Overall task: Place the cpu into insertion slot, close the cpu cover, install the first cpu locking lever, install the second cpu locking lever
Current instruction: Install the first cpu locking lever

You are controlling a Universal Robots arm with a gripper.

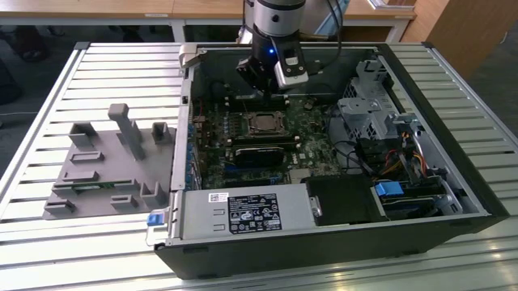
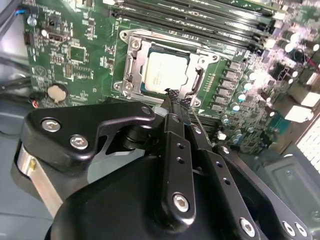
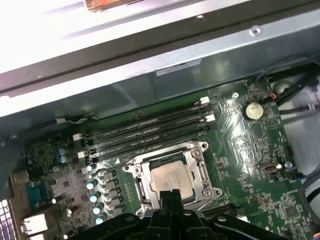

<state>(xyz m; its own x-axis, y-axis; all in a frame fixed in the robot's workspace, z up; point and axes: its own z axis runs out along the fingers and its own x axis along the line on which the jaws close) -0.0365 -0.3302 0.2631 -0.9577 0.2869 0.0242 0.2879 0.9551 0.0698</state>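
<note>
"Down by the socket, what has your gripper got hold of?"

"Nothing that I can see. In the second wrist view the gripper [image 2: 175, 100] has its two fingers drawn together into one narrow black tip, with no part between them. That tip hangs just beside the near edge of the cpu cover [image 2: 131, 67]. Whether it touches the metal I can't tell."

"And the chip?"

"The cpu [image 2: 164, 70] lies flat in the insertion slot [image 2: 167, 48], silver top up and square to the rim. The cover looks laid down over it, its cut-out framing the chip, so I judge the first two steps done. I read the pinched fingers as deliberate. A thin tip fits between the socket and the memory sticks [image 3: 150, 132], where a spread hand would foul them. It also suits pressing on something slim rather than grasping it."

"Levers latched?"

"I can't tell. I can't make out the locking levers well enough to say whether either is hooked."

"Where's the arm overall?"

"From the exterior view I have it reaching straight down into the open case [image 1: 324, 248], over the motherboard [image 1: 212, 151], toward the wall farthest from that camera. The grey fixture [image 1: 105, 176] sits well apart on the slatted table [image 1: 48, 254], at the exterior view's left, out of the arm's way."
</note>
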